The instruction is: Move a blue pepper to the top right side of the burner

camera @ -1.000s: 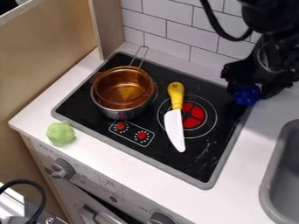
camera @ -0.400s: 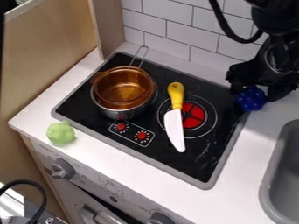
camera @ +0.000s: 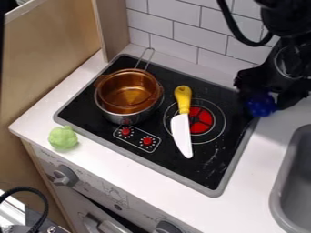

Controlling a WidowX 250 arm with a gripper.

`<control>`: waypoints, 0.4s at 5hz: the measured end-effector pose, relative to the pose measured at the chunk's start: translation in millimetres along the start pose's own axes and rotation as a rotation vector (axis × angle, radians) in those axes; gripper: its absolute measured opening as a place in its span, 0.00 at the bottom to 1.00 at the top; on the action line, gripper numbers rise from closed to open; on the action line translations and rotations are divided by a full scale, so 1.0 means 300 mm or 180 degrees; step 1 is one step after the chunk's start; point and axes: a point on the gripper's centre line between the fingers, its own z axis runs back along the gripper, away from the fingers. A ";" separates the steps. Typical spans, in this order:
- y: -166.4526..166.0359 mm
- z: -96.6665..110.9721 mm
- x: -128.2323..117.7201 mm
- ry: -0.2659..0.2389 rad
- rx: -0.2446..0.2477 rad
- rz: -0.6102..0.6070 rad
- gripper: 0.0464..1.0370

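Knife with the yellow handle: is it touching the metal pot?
Apart. The camera view shows bare black cooktop between the knife and the metal pot, along the knife's whole length.

Deep blue pepper [camera: 261, 105]; black stovetop [camera: 82, 109] with gray border, thin white rings and red burner [camera: 200, 120]; amber pot [camera: 127, 91]; silver pan [camera: 119, 119]; yellow-handled, white-bladed knife [camera: 182, 129]; light green vegetable [camera: 62, 138]; white tiles [camera: 213, 27], dark-lined grid; white surface [camera: 36, 111].
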 end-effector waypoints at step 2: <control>0.019 0.051 -0.002 0.0225 0.0097 0.0059 0.96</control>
